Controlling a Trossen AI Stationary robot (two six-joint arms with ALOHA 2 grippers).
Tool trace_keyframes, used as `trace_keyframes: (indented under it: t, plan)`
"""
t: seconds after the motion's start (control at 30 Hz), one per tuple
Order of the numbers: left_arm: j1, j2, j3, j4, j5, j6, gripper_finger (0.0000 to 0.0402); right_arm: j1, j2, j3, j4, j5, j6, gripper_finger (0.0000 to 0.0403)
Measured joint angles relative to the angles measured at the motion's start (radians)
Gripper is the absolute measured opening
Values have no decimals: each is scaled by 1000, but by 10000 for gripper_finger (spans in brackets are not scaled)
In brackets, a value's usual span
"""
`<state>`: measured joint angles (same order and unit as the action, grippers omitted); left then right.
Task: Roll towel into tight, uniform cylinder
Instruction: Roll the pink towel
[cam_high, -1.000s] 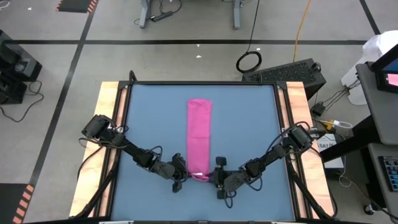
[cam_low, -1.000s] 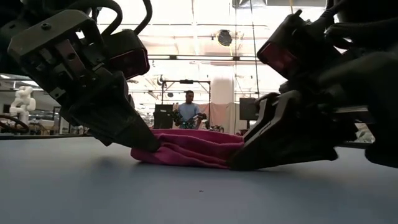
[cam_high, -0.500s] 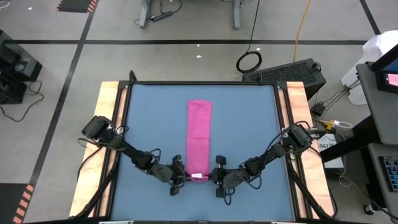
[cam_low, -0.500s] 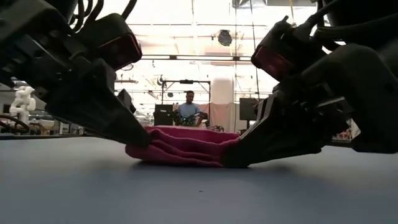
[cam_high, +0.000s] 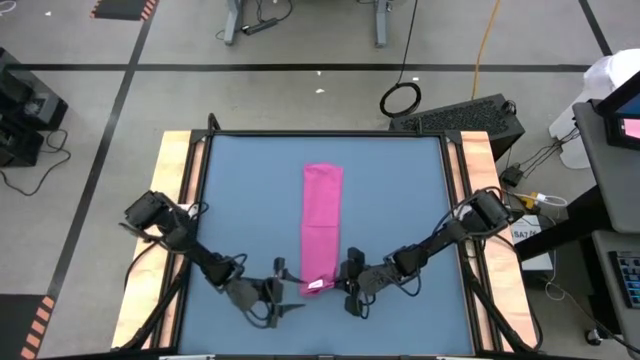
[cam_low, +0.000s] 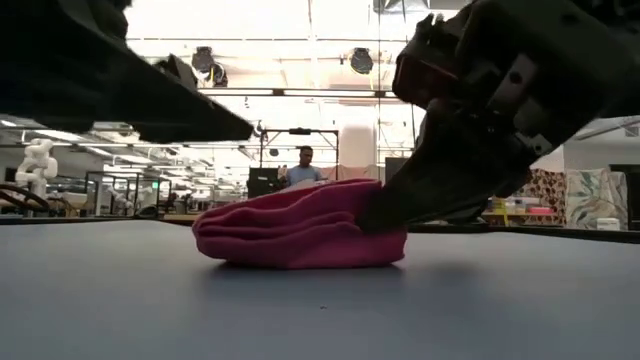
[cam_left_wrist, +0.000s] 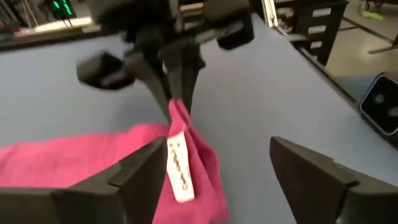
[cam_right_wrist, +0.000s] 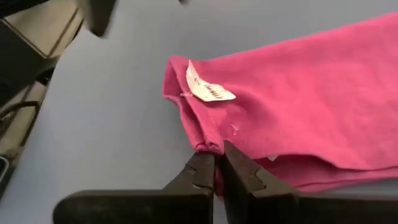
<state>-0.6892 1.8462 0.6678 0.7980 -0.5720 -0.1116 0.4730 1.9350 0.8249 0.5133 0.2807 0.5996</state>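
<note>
The magenta-pink towel (cam_high: 322, 215) lies as a long narrow strip down the middle of the blue table (cam_high: 400, 200). Its near end (cam_low: 300, 235) is bunched into a low heap, with the white tag (cam_left_wrist: 177, 171) showing there. My right gripper (cam_right_wrist: 216, 163) is shut on that near end, at the heap's right side (cam_high: 338, 282). My left gripper (cam_left_wrist: 217, 180) stands open just left of the near end (cam_high: 288, 298), clear of the cloth. In the low view one of its dark fingers (cam_low: 180, 110) hangs above and left of the heap. My right gripper pinches the towel's near end at its right edge (cam_right_wrist: 208, 146) between its two fingertips. The fingers slant down from the table's right. The pinched cloth is drawn up into a small peak (cam_left_wrist: 177, 107), while the rest of the heap rests on the table.
Wooden rails (cam_high: 180, 190) run along the table's left and right sides. Bare blue tabletop surrounds the strip on both sides. A person (cam_low: 303, 170) stands far off in the room beyond the table.
My left gripper has let go of the towel's near left corner and drawn away toward the table's left and near edges, rising. My right gripper has risen a little with the near end, which now stands higher and more bunched. The far part of the strip has stayed put.
</note>
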Motion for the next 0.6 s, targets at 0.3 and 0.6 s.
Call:
trace_keyframes:
  t: [0.3,0.6]
  plan:
    - [-26,43,6,7,-66,13,307,-42,0,1,2,-54,42,4]
    - [-25,134,62,7,-114,20,307,-46,-1,1,-11,-53,74,4]
